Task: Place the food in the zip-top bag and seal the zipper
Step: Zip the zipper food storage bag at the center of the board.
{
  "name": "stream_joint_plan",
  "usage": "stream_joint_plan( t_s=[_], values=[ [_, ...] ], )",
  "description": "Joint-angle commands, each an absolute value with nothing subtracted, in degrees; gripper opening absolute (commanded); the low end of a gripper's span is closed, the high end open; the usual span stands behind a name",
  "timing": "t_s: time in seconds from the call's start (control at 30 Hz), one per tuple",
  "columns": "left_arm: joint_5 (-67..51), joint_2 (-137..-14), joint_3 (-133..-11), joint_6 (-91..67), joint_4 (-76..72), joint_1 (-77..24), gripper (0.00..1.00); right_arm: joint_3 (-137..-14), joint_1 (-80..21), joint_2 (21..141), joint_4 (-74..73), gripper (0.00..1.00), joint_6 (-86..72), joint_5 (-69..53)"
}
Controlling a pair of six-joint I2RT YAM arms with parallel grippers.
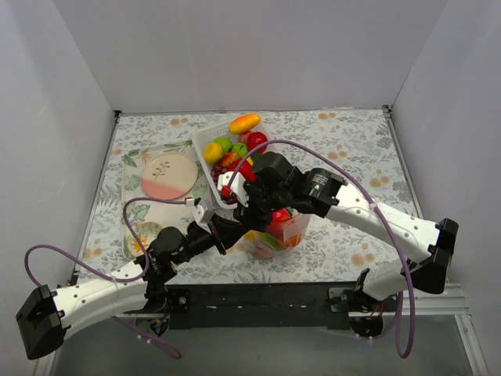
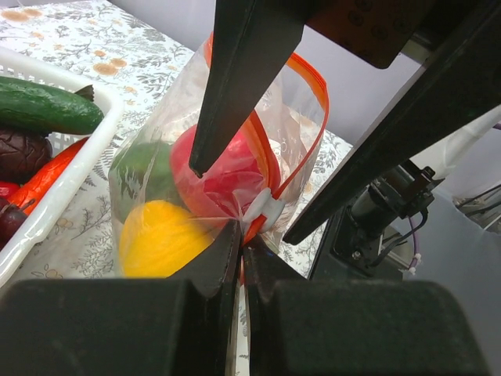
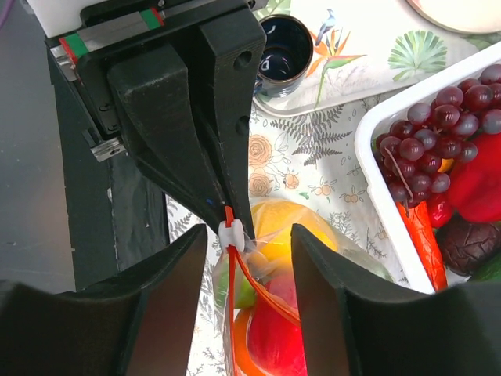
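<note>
Floral tablecloth (image 1: 352,149), white walls (image 1: 235,55); left fingers (image 2: 205,270) pinch zipper (image 2: 268,160), right fingers (image 3: 168,290) spread.

In the top view my right arm (image 1: 344,200) covers most of the zip-top bag (image 1: 293,229) at frame centre. From my left wrist, my left claw (image 2: 241,244) is a dark blur along the bottom edge, swallowing the near end of the zipper (image 2: 323,102); the cucumber (image 2: 47,106) runs off the left edge.
</note>
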State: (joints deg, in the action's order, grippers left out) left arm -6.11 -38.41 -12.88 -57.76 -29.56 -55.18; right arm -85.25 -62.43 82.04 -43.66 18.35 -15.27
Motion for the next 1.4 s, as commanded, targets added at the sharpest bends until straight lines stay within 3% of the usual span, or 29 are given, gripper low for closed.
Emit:
stream_joint_plan(
  t_s=[0.0, 0.4, 0.57, 0.67, 1.37],
  values=[
    [-6.59, -38.14, -12.74, -57.92, -29.71, -54.75, 0.00, -84.29, -63.10, 82.00, -43.51, 0.54, 18.72, -14.42],
    [-6.59, -38.50, -12.48, -58.71, -29.97, -54.49, 0.00, -82.62, -63.54, 81.39, -40.70, 0.43, 17.84, -13.62],
    [-5.89, -38.67, -12.39, -58.80, -29.88, -54.40, 0.00, -81.12, -63.54, 80.16, -39.64, 0.22, 17.49, -12.04],
    [-4.14, -38.58, -12.13, -59.24, -30.06, -54.32, 0.00, -80.33, -63.54, 78.84, -39.20, 0.17, 17.49, -10.73],
    [16.95, -39.54, -15.28, -63.37, -22.07, -54.23, 0.00, -75.50, -63.28, 71.19, -40.43, 0.14, 13.81, -0.62]
  ],
)
